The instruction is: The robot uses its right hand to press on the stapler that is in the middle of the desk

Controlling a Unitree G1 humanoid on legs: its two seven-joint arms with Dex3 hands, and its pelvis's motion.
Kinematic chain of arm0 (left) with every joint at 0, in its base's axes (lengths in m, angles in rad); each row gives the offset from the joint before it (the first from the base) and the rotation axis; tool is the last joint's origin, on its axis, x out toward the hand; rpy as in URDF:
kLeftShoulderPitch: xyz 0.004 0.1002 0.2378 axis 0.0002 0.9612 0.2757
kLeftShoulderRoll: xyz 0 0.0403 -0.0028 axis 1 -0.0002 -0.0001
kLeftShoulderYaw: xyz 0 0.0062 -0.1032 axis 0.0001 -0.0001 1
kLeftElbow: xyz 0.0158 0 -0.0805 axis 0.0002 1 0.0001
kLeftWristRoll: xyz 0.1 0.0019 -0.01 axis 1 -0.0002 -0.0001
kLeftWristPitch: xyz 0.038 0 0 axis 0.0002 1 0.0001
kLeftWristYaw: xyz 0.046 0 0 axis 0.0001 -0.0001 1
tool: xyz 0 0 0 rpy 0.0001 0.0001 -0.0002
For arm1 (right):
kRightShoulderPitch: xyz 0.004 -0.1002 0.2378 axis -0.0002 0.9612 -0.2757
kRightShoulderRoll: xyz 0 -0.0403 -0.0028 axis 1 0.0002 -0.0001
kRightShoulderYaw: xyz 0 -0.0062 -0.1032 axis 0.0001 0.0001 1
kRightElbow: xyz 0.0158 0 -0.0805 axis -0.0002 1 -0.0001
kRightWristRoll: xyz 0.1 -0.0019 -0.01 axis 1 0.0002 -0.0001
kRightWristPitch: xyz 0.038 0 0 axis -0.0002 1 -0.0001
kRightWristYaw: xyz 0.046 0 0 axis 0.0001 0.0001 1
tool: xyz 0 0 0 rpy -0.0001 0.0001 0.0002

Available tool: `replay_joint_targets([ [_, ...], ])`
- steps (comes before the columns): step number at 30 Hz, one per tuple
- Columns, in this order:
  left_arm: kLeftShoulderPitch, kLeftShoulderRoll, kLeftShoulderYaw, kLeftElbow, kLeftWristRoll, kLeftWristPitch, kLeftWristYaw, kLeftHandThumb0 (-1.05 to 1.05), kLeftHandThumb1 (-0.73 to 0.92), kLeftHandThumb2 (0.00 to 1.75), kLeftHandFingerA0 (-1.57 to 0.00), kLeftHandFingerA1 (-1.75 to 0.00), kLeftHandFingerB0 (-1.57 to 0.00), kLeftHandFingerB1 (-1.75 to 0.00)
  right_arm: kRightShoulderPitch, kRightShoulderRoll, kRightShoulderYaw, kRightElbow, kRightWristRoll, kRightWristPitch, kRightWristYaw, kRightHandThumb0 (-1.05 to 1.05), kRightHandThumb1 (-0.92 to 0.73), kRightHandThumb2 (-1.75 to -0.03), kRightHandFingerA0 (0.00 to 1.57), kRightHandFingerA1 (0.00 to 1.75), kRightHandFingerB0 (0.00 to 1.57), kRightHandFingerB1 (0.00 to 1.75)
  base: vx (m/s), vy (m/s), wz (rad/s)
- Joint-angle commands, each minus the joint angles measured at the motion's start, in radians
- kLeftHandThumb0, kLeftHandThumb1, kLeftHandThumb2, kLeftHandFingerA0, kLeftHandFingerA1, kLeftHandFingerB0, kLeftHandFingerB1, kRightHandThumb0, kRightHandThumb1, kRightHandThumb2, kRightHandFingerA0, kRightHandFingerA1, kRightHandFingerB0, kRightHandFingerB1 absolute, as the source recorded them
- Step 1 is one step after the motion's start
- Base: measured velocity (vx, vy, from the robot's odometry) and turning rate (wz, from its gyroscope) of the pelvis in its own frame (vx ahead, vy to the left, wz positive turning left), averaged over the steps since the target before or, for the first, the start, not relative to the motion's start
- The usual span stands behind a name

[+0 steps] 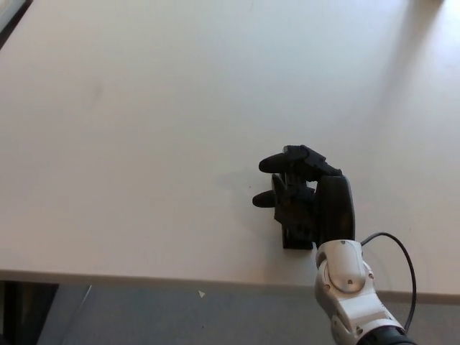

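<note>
A black stapler (292,238) lies lengthwise on the white desk (144,144), close to the near edge. Only its near end shows, because my right hand (310,198) lies on top of it and hides the rest. The palm rests over the stapler's body. Its fingers (272,163) are bent and point to the left, and the thumb sits apart below them, with nothing held between them. The silver forearm (345,277) comes in from the bottom right. My left hand does not show.
The desk's front edge (180,277) runs across the bottom of the picture, just below the stapler, with grey floor beneath. A thin black cable (402,251) loops out beside my right wrist.
</note>
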State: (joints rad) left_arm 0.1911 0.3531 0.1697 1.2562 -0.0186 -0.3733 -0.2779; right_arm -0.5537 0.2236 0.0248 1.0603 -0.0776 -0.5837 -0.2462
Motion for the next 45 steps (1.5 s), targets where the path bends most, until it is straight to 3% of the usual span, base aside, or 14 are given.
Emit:
replay_joint_targets([
  [1, 0.055, 0.022, -0.032, -0.002, 0.045, -0.122, 0.007, -0.35, 0.54, 1.11, 0.0, -0.46, 0.0, -0.46, 0.37, -0.009, 0.005, 0.204, -0.013, 0.14, 0.021, -0.07, -0.74, -0.74, 1.22, 0.67, 0.76, 1.12, 0.0, 0.0, 0.0],
  [9, 0.002, 0.017, -0.005, 0.002, 0.012, -0.131, -0.02, -0.34, 0.56, 1.11, 0.0, -0.46, 0.0, -0.46, 0.301, -0.014, -0.012, 0.194, 0.0, 0.163, 0.012, -0.09, -0.77, -0.68, 1.21, 0.7, 0.76, 1.04, 0.0, 0.0, 0.0],
  [10, -0.01, 0.018, -0.004, -0.003, 0.008, -0.125, -0.031, -0.7, 0.92, 0.71, -0.12, -0.26, -0.09, -0.24, 0.278, -0.019, -0.02, 0.189, 0.007, 0.168, 0.014, -0.11, -0.79, -0.67, 1.21, 0.67, 0.77, 0.99, 0.0, 0.0, 0.0],
  [13, -0.044, 0.023, -0.011, -0.006, 0.014, -0.112, -0.035, -0.78, 0.78, 1.09, -0.09, -0.43, -0.06, -0.38, 0.225, -0.029, -0.04, 0.178, 0.025, 0.175, 0.019, -0.1, -0.77, -0.69, 1.22, 0.72, 0.78, 1.03, 0.0, 0.0, 0.0],
  [15, -0.083, 0.031, -0.01, -0.019, 0.014, -0.108, -0.026, -0.74, 0.92, 0.71, -0.15, -0.3, -0.13, -0.28, 0.161, -0.032, -0.056, 0.174, 0.036, 0.188, 0.023, -0.08, -0.76, -0.69, 1.22, 0.76, 0.79, 1.04, 0.0, 0.0, 0.0],
  [18, -0.141, 0.038, -0.006, -0.022, 0.011, -0.083, -0.019, -0.78, 0.77, 1.09, -0.11, -0.44, -0.05, -0.38, 0.089, -0.035, -0.072, 0.177, 0.045, 0.203, 0.029, -0.05, -0.75, -0.71, 1.22, 0.74, 0.78, 1.09, 0.0, 0.0, 0.0],
  [20, -0.163, 0.038, 0.005, -0.036, -0.007, -0.085, -0.046, -0.73, 0.92, 0.74, -0.12, -0.3, -0.09, -0.25, 0.05, -0.039, -0.082, 0.178, 0.051, 0.198, 0.044, -0.06, -0.73, -0.73, 1.24, 0.81, 0.79, 1.17, 0.0, 0.0, 0.0],
  [21, -0.175, 0.036, 0.02, -0.051, -0.032, -0.071, -0.08, -0.76, 0.81, 1.1, 0.0, -0.38, -0.13, -0.31, 0.029, -0.042, -0.082, 0.179, 0.047, 0.203, 0.042, -0.08, -0.74, -0.72, 1.24, 0.81, 0.78, 1.17, 0.0, 0.0, 0.0],
  [31, -0.313, 0.032, 0.024, -0.025, -0.016, 0.005, -0.005, -0.78, 0.92, 0.77, -0.11, -0.31, -0.12, -0.22, -0.187, -0.077, -0.153, 0.076, 0.108, 0.183, 0.096, -0.11, -0.81, -0.7, 1.22, 0.68, 0.69, 1.15, 0.0, 0.0, 0.0],
  [32, -0.336, 0.033, 0.021, -0.022, -0.01, 0.013, 0.011, -0.75, 0.78, 1.09, -0.05, -0.41, -0.11, -0.33, -0.225, -0.09, -0.158, 0.04, 0.111, 0.162, 0.103, -0.11, -0.81, -0.68, 1.23, 0.67, 0.68, 1.15, 0.0, 0.0, 0.0],
  [33, -0.344, 0.034, 0.021, -0.021, -0.01, 0.01, 0.011, -0.76, 0.92, 0.75, -0.12, -0.31, -0.12, -0.23, -0.243, -0.099, -0.158, 0.019, 0.107, 0.165, 0.104, -0.14, -0.82, -0.67, 1.22, 0.64, 0.67, 1.17, 0.0, 0.0, 0.0],
  [34, -0.355, 0.037, 0.02, -0.018, -0.009, 0.003, 0.005, -0.79, 0.81, 1.1, 0.0, -0.38, -0.15, -0.3, -0.279, -0.12, -0.158, -0.021, 0.099, 0.157, 0.109, -0.13, -0.82, -0.67, 1.22, 0.67, 0.66, 1.16, 0.0, 0.0, 0.0],
  [36, -0.389, 0.037, 0.022, -0.011, -0.009, 0.011, 0.014, -0.75, 0.92, 0.74, -0.12, -0.31, -0.12, -0.24, -0.346, -0.144, -0.181, -0.085, 0.125, 0.182, 0.118, -0.14, -0.8, -0.71, 1.24, 0.68, 0.77, 1.07, 0.0, 0.0, 0.0],
  [45, -0.486, 0.046, 0.039, -0.006, -0.015, 0.035, 0.016, -0.75, 0.77, 1.08, -0.06, -0.42, -0.1, -0.34, -0.514, -0.269, -0.234, -0.256, 0.165, 0.262, 0.168, -0.14, -0.81, -0.7, 1.29, 0.67, 0.72, 1.09, 0.0, 0.0, 0.0],
])
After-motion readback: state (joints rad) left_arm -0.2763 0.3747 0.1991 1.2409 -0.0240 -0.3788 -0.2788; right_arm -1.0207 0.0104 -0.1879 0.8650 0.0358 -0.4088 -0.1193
